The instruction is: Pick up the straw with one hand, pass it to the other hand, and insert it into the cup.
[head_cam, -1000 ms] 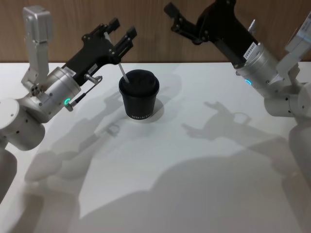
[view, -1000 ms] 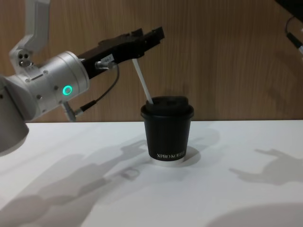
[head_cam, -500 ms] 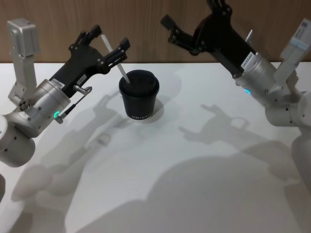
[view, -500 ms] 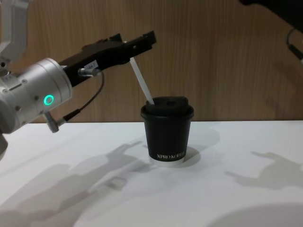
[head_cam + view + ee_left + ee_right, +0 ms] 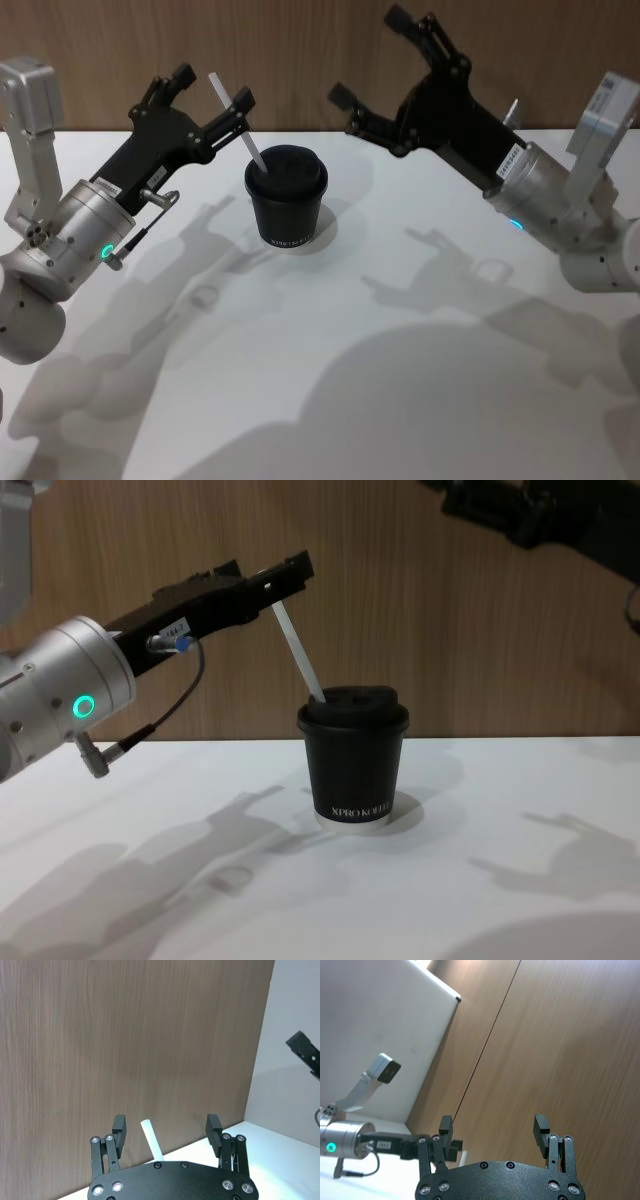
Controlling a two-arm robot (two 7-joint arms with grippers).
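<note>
We take the cup (image 5: 286, 205) as our landmark. The straw (image 5: 238, 126) stands in the cup's lid, slanting up and away to the cup's left, its lower end through the lid near the left rim. We judge the tilt comes from the angle it went in and from the lid hole propping it.

Left gripper (image 5: 206, 92), green ring, sits up-left of the cup with fingers spread wide. In the left wrist view the straw's top (image 5: 150, 1139) stands between the fingers (image 5: 119, 1127), touching neither, so it is let go. We judge it stays lined up with the straw's slant so it can leave without knocking the straw.

Right gripper (image 5: 371, 52), blue ring, is raised up-right of the cup, well apart from it, fingers spread and holding nothing. We read that as standing clear after its share of the work.

Cup stands upright on the table (image 5: 400, 350). Insertion looks done; the remaining risk is a finger clipping the straw on the way out.
</note>
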